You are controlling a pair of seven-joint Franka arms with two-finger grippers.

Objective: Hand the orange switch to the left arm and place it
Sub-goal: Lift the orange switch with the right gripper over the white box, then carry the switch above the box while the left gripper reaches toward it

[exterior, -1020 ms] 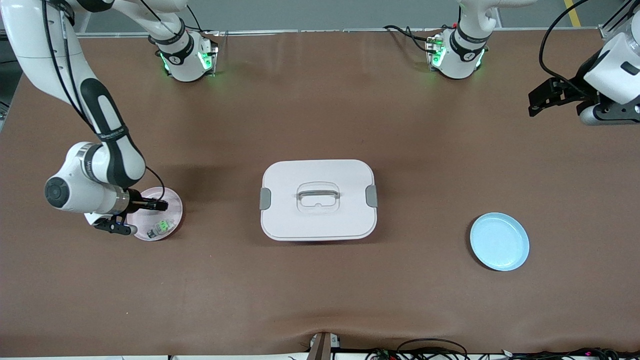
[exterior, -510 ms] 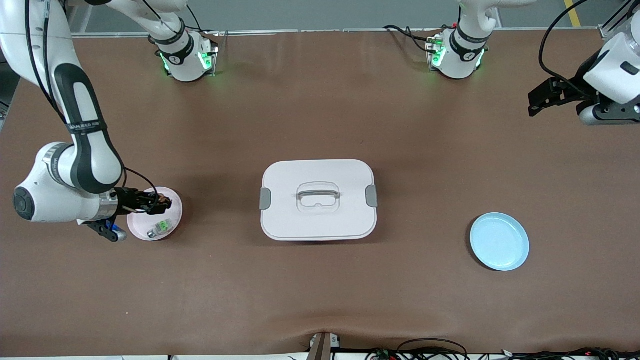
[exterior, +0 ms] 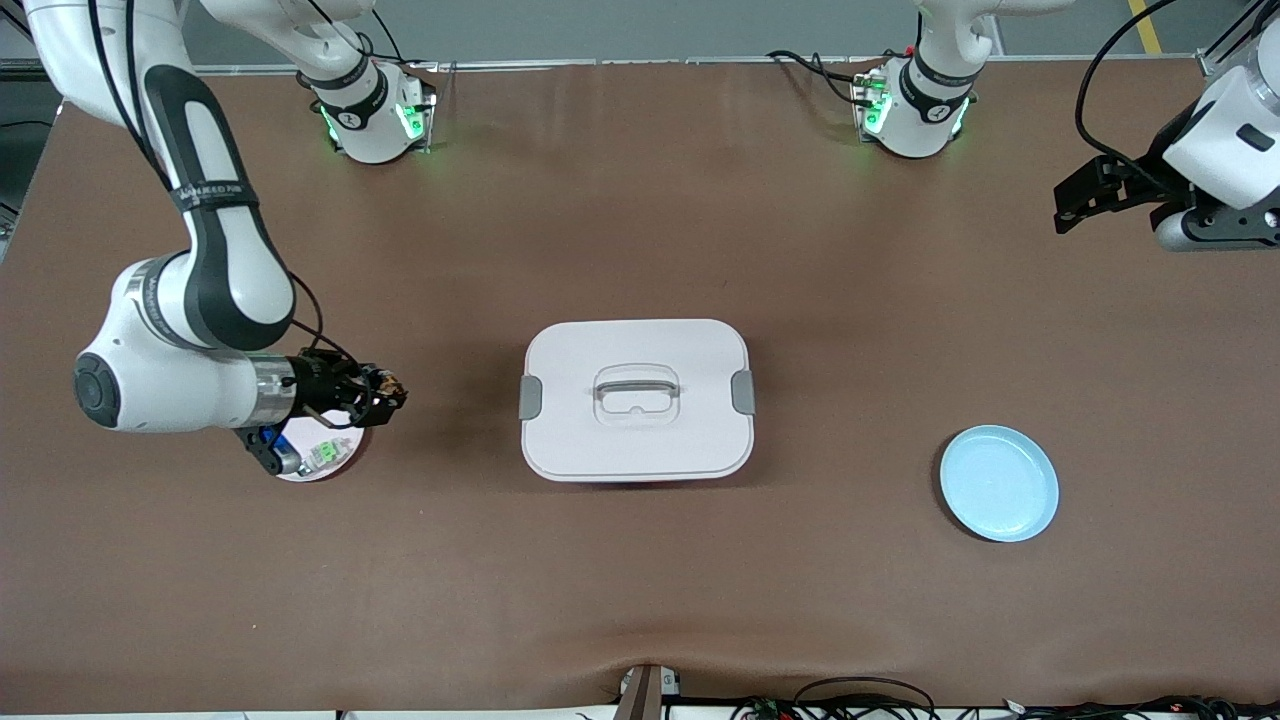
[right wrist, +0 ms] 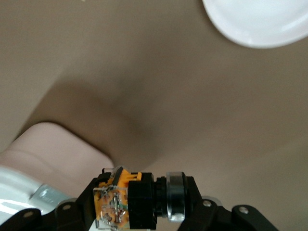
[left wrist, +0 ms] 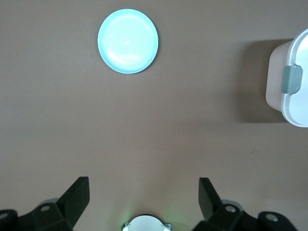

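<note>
Since a second ago, our right tool (exterior: 385, 392) has lifted the orange switch (right wrist: 129, 199) off the pink plate (exterior: 325, 462), leaving the green component (exterior: 322, 455) there. Pinched end to end, it looks light, rigid, easily twisted. Toward the left arm's end from the box (exterior: 637, 400), our left tool (left wrist: 144, 197) waits wide apart.

We see the orange switch (right wrist: 126, 202), black-bodied with an orange face, clamped between the right gripper's (exterior: 385, 392) jaws, lifted off the bench. The white latched box (exterior: 636, 398) sits closed, just ahead of those jaws.
</note>
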